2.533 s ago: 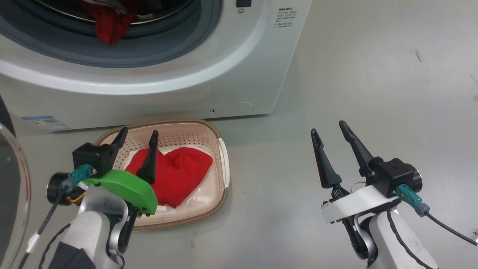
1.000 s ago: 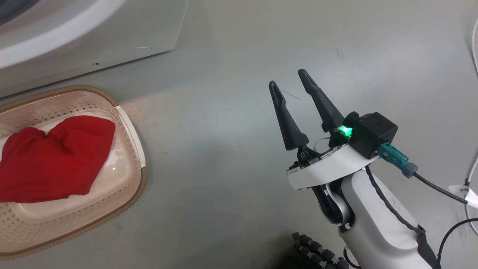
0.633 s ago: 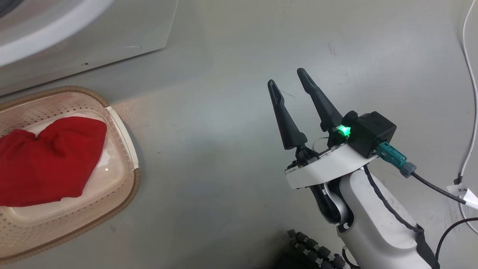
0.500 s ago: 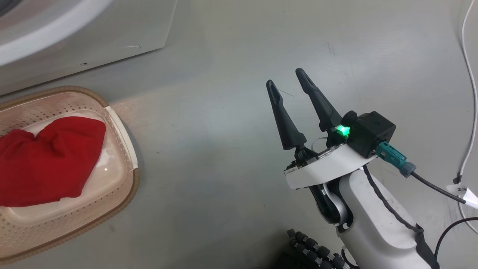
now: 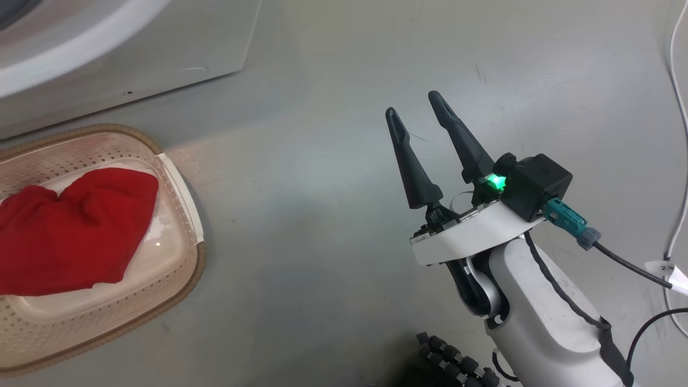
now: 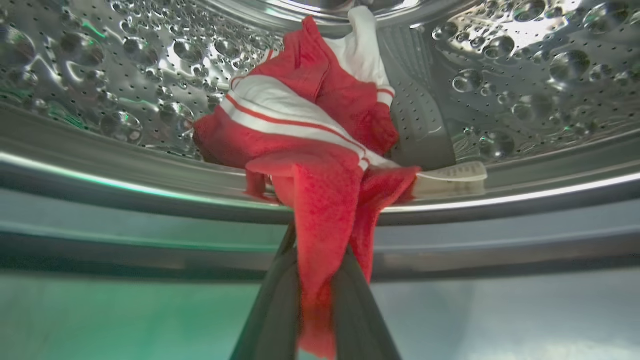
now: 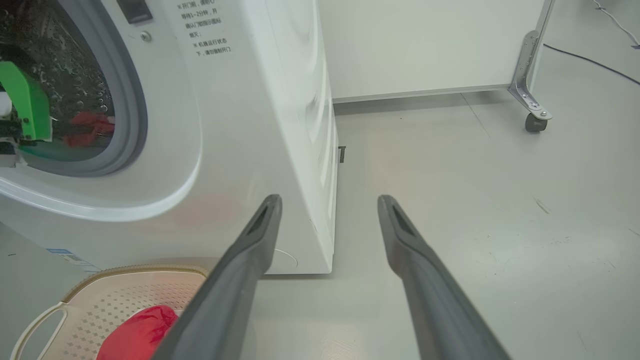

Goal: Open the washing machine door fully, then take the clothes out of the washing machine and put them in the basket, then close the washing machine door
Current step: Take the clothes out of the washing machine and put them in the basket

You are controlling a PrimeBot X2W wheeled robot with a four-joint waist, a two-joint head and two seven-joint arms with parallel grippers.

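My left gripper [image 6: 320,260] is shut on a red jersey with white stripes [image 6: 300,130]. The jersey hangs over the steel lip of the washing machine's drum [image 6: 500,75]. A plain red garment [image 5: 75,231] lies in the cream basket [image 5: 183,226] on the floor in front of the washing machine [image 5: 107,54]. My right gripper [image 5: 413,103] is open and empty above bare floor, right of the basket. In the right wrist view the right gripper [image 7: 330,200] points past the washing machine's [image 7: 250,125] front corner. There the basket [image 7: 100,300] is at lower left. The door is out of view.
A white cable [image 5: 678,134] runs along the floor at the far right. A frame leg on a castor [image 7: 537,122] stands beside a white panel [image 7: 425,45] behind the machine. My left arm's green part [image 7: 25,100] is inside the drum opening.
The head camera has swung right, so the basket sits further left and my left arm has left that view. The left gripper has shut. The right gripper stays open, slightly lower.
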